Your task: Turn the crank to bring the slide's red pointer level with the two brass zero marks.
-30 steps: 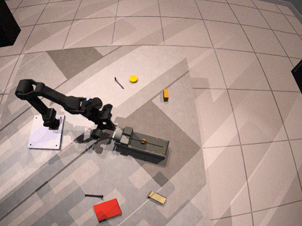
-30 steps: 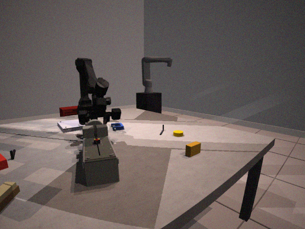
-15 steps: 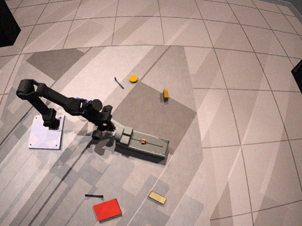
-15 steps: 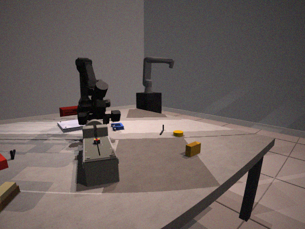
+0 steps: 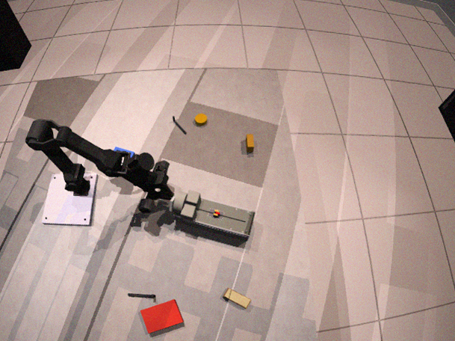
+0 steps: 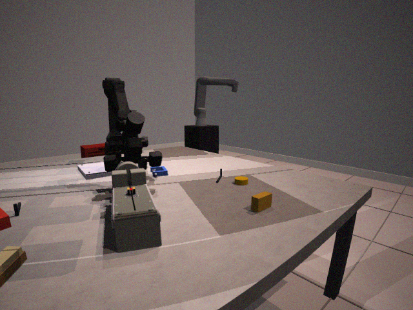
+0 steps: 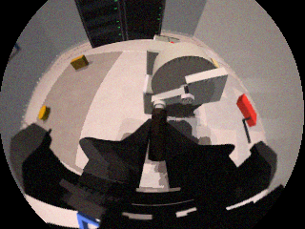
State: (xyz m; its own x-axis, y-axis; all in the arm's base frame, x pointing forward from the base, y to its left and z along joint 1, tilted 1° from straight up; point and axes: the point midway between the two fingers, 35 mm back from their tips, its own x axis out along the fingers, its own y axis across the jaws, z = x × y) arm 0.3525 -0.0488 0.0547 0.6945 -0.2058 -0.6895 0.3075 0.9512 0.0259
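Observation:
The machine (image 5: 226, 223) (image 6: 133, 216) is a grey-green box with a slotted top. Its red pointer (image 5: 216, 213) (image 6: 130, 190) sits in the slot between two small brass marks, about level with them as far as I can tell. The crank disc (image 5: 177, 201) (image 7: 181, 72) is on the end that faces the arm. My gripper (image 5: 166, 196) (image 6: 130, 162) (image 7: 155, 122) is at that end, shut on the dark crank handle (image 7: 158, 129). The arm hides the handle in the top and exterior views.
On the table are an orange disc (image 5: 200, 119) (image 6: 241, 180), an orange block (image 5: 249, 142) (image 6: 261, 201), a black stick (image 5: 179, 125) (image 6: 219, 175), a blue piece (image 5: 123, 150) (image 6: 159, 170), a red flat block (image 5: 161, 315), a tan block (image 5: 236, 297) and a small black tool (image 5: 141, 295). A second grey arm's black base (image 6: 201, 138) stands behind.

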